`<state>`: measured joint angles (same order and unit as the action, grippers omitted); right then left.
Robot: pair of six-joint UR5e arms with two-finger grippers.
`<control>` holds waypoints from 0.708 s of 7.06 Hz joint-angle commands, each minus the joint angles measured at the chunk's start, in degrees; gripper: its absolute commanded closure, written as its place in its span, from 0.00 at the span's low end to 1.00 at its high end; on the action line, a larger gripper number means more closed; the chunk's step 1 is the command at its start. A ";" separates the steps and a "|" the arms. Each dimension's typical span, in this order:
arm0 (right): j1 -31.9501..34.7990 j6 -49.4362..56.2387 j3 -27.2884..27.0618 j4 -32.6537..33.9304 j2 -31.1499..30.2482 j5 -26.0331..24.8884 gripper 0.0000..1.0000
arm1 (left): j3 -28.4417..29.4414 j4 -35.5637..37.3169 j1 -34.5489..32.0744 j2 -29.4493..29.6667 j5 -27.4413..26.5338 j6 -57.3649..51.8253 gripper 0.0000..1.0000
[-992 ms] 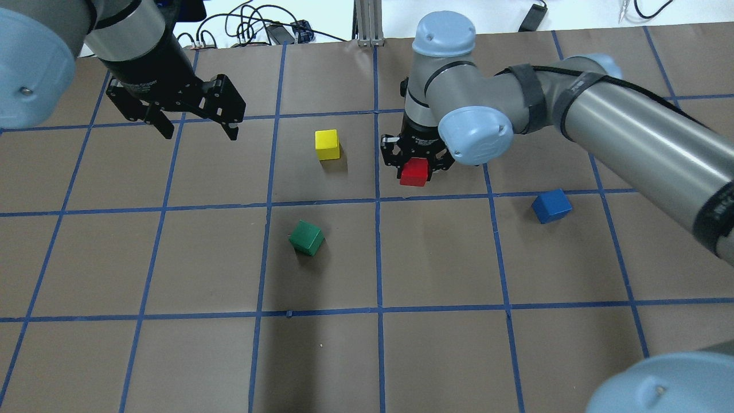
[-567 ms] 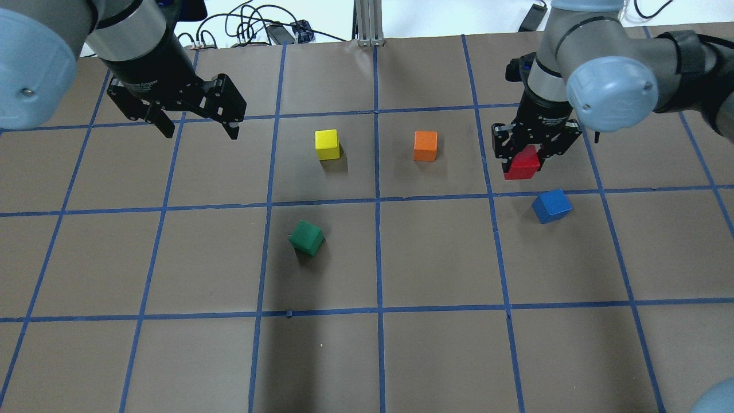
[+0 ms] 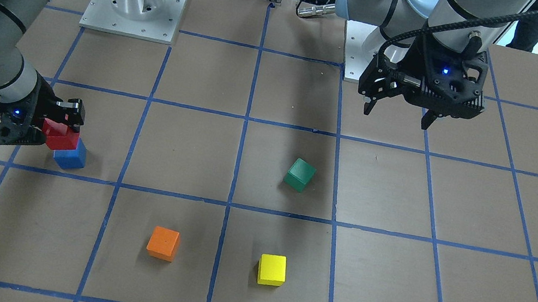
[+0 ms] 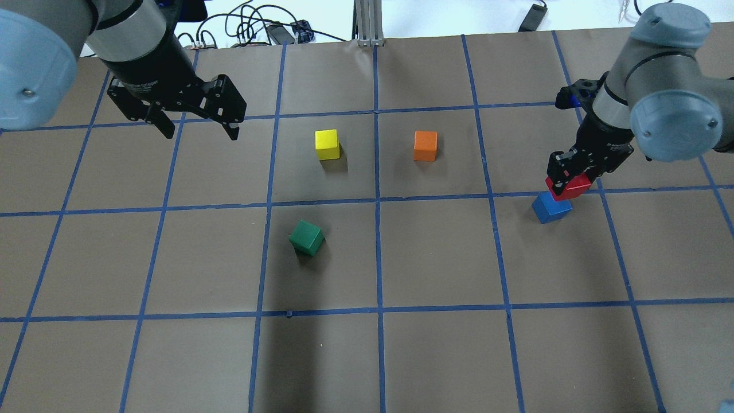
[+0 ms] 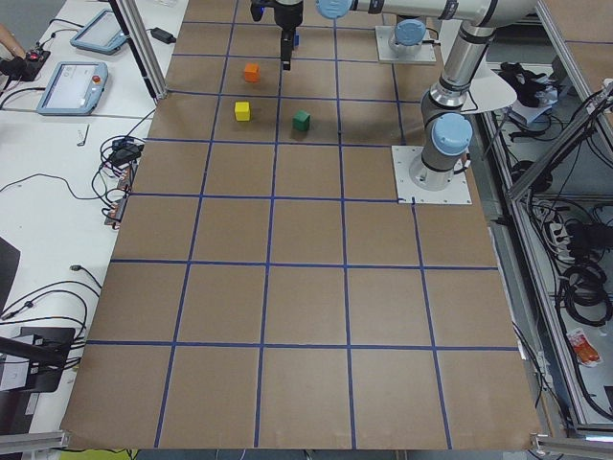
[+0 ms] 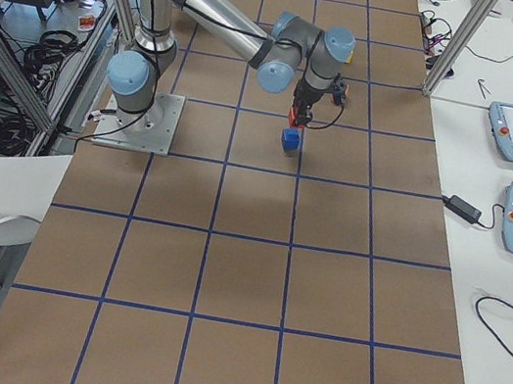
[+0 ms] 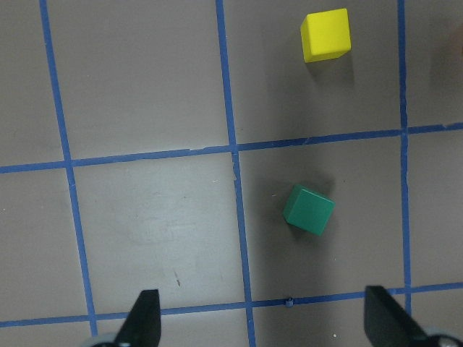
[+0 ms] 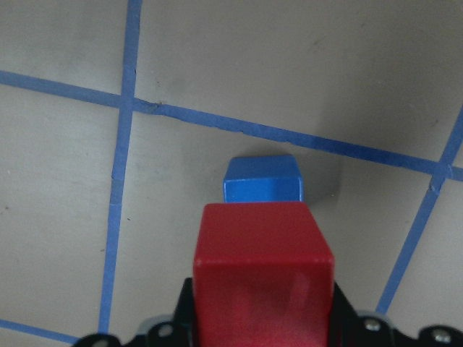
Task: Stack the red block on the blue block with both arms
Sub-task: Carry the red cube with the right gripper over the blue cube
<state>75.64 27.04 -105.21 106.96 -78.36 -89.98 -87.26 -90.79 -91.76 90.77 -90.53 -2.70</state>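
The right gripper (image 4: 570, 178) grips the red block (image 4: 573, 189) just above the blue block (image 4: 551, 209). Well apart from the blue block, the left gripper (image 4: 200, 133) hangs wide open, empty.

Silver-grey arms (image 4: 123, 26), pale-blue joint caps (image 4: 674, 126)

Brown paper-covered table (image 4: 436, 355), gridded with blue tape lines.
Carries four small matte cubes: yellow cube (image 4: 327, 144) and orange cube (image 4: 425, 145) in neighbouring squares, green cube (image 4: 306, 237) askew to the grid, blue cube (image 4: 549, 211) well apart toward the robot's right.
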 commanded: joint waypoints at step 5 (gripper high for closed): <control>-0.76 1.62 -5.80 10.64 0.31 0.42 1.00 | -0.02 0.00 0.00 -0.06 0.00 -0.11 0.00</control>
<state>74.84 28.95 -110.76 117.28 -78.11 -89.77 -87.27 -90.79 -91.76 90.73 -90.53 -2.80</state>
